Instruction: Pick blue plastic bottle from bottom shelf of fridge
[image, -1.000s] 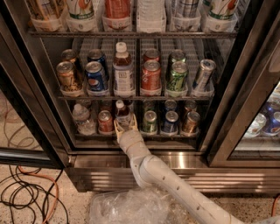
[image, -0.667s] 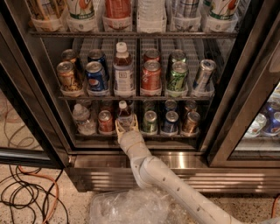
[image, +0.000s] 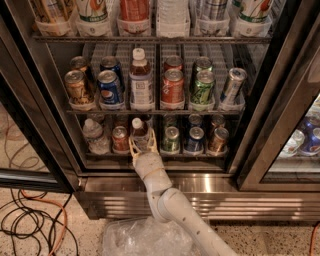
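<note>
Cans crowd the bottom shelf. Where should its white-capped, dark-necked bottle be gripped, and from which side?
Probably by its body below the neck, from the front: the blue plastic bottle stands upright with a red can and a green can close either side. The end effector is at its body.

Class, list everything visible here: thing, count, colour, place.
fridge: one, dark frame, centre
blue plastic bottle: one, white cap, bottom shelf
water bottle: one, clear, bottom shelf left
front cans: four, red, green, blue, copper, bottom shelf
large bottle: one, white cap, middle shelf
middle cans: several, mixed colours, beside large bottle
cables: several, black and orange, floor left
plastic bag: one, clear, floor
arm: one, white, reaching up
gripper: one, cream, at blue plastic bottle's base
</note>
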